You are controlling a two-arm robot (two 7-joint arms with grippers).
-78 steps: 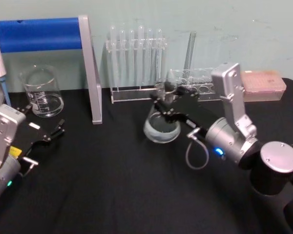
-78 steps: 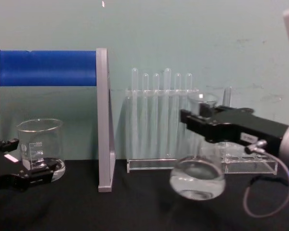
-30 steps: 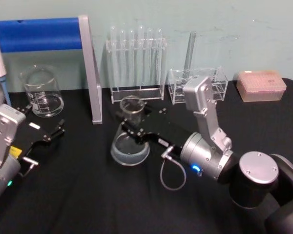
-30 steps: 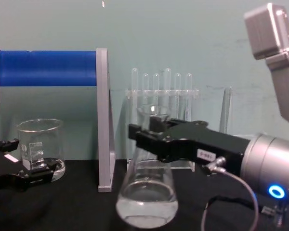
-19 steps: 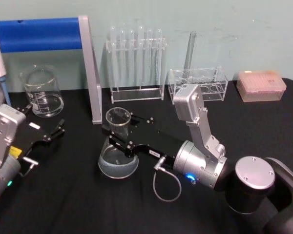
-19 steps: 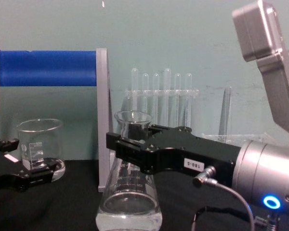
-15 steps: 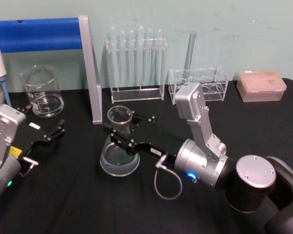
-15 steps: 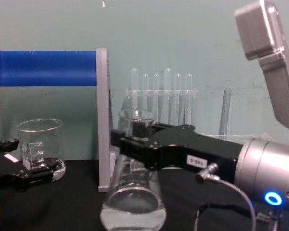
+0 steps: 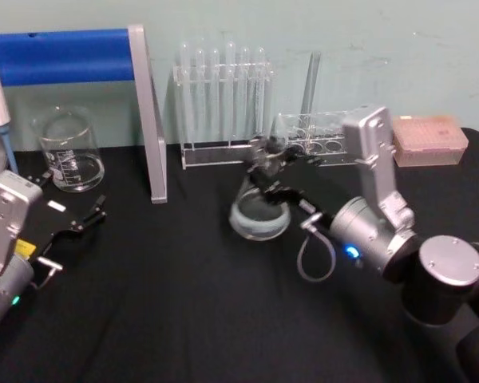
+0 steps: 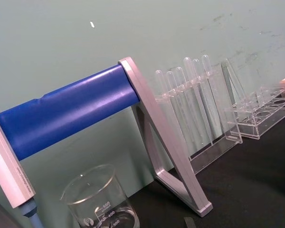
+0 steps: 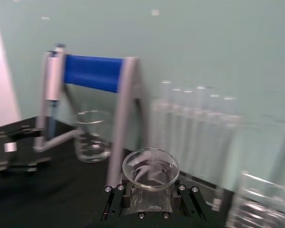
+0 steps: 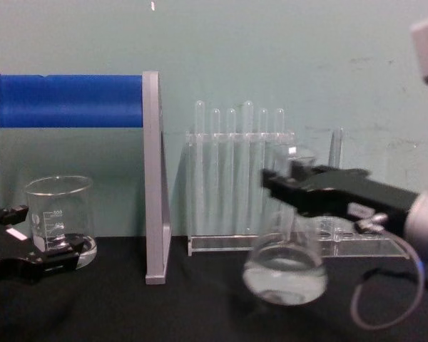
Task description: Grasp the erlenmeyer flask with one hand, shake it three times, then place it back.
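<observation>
The erlenmeyer flask (image 9: pixel 259 214) is clear glass with a little clear liquid in its wide base (image 12: pixel 284 276). My right gripper (image 9: pixel 265 162) is shut on its neck, in front of the test tube rack at the table's middle back. The chest view shows the flask slightly tilted, its base just above the black cloth, with the right gripper (image 12: pixel 291 179) reaching in from the right. In the right wrist view the flask's round mouth (image 11: pixel 150 170) sits between the black fingers (image 11: pixel 115 199). My left gripper (image 9: pixel 73 230) rests open at the left, near the beaker.
A glass beaker (image 9: pixel 68 152) stands back left beside a blue-barred pipette stand (image 9: pixel 148 120). A rack of test tubes (image 9: pixel 222 104) and a second clear rack (image 9: pixel 323 136) line the back wall. A pink tip box (image 9: pixel 431 137) sits back right.
The right gripper has swung the flask from the front left, near the stand's leg, back to the right and farther away, close to the test tube rack. The left arm has not moved.
</observation>
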